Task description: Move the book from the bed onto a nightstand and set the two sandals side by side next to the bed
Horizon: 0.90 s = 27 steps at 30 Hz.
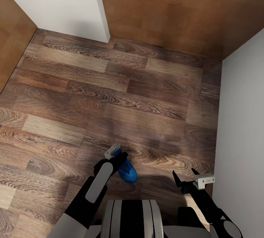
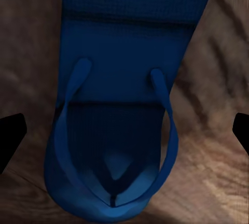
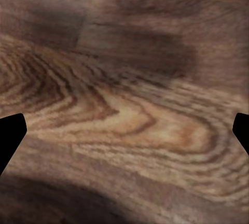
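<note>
Looking down from the head camera, the wood-plank floor (image 1: 110, 95) fills a narrow corner, with a white wall (image 1: 242, 120) on the right, another white wall (image 1: 62, 3) at the back left, and brown wooden panels (image 1: 172, 10) at the back and along the left edge. The left gripper (image 1: 123, 157) hangs low over a blue sandal (image 1: 128, 172) that lies on the floor just ahead of the robot's trunk (image 1: 130, 218). Part of the sandal is hidden by the arm, and from here I cannot tell how wide that pincer stands. The right gripper (image 1: 186, 175) is near the right wall, well apart from the sandal, with its two dark fingers spread and nothing between them.

Seen from the left wrist, the sandal (image 2: 122, 105) lies flat on the planks directly below, its toe strap (image 2: 70, 110) arching over the sole. The dark fingertips (image 2: 10, 136) sit at the picture's two sides, wide apart and clear of the sandal's edges.

From the right wrist, bare wood grain (image 3: 129, 115) shows beneath, and the fingertips (image 3: 10, 133) stand wide apart at both sides, holding nothing.
</note>
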### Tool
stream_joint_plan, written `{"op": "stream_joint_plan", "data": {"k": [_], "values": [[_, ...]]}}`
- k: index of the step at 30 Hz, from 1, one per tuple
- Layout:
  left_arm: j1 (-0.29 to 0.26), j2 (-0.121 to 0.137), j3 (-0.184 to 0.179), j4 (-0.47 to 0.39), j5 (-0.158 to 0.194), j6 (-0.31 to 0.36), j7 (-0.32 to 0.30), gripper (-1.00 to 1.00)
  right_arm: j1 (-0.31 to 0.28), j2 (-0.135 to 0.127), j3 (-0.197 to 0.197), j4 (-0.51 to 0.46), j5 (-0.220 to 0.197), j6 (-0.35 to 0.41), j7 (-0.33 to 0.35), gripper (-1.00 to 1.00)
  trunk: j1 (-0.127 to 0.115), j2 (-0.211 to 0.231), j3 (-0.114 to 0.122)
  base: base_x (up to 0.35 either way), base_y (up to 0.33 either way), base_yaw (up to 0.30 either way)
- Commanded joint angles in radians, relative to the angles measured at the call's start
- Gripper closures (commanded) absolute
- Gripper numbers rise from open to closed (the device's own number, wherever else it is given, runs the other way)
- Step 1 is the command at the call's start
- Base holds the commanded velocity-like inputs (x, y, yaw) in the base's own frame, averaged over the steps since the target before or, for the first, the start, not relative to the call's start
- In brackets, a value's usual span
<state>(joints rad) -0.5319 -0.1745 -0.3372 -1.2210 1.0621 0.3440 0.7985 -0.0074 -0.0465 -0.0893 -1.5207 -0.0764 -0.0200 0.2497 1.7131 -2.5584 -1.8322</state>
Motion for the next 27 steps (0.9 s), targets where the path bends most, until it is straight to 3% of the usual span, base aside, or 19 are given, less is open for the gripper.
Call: {"op": "stream_joint_plan", "data": {"k": [1, 15, 18, 22, 27], "values": [[0.0, 0.0, 0.0, 0.001, 0.004, 0.003, 0.006, -1.0, 0.0, 0.0, -0.001, 0.0, -0.008, -0.001, 0.006, -1.0, 0.0, 0.0, 0.0, 0.0, 0.0, 0.0], [0.0, 0.0, 0.0, 0.05, 0.004, 0.003, 0.002, -1.0, 0.0, -0.001, -0.001, 0.0, -0.008, -0.001, 0.006, -1.0, 0.0, 0.0, 0.0, 0.0, 0.0, 0.0], [0.0, 0.0, 0.0, 0.082, 0.004, 0.003, -0.029, -1.0, 0.0, 0.0, -0.001, 0.0, -0.008, -0.001, 0.006, -1.0, 0.0, 0.0, 0.0, 0.0, 0.0, 0.0], [-0.001, 0.0, -0.002, 0.129, 0.004, 0.002, -0.114, -1.0, 0.0, 0.0, -0.001, 0.0, -0.008, -0.001, 0.006, -1.0, 0.0, 0.0, 0.0, 0.0, 0.0, 0.0], [-0.001, 0.0, -0.006, 0.137, 0.004, 0.002, -0.128, -1.0, 0.0, 0.0, -0.001, 0.0, -0.008, -0.001, 0.006, -1.0, 0.0, 0.0, 0.0, 0.0, 0.0, 0.0]]}}
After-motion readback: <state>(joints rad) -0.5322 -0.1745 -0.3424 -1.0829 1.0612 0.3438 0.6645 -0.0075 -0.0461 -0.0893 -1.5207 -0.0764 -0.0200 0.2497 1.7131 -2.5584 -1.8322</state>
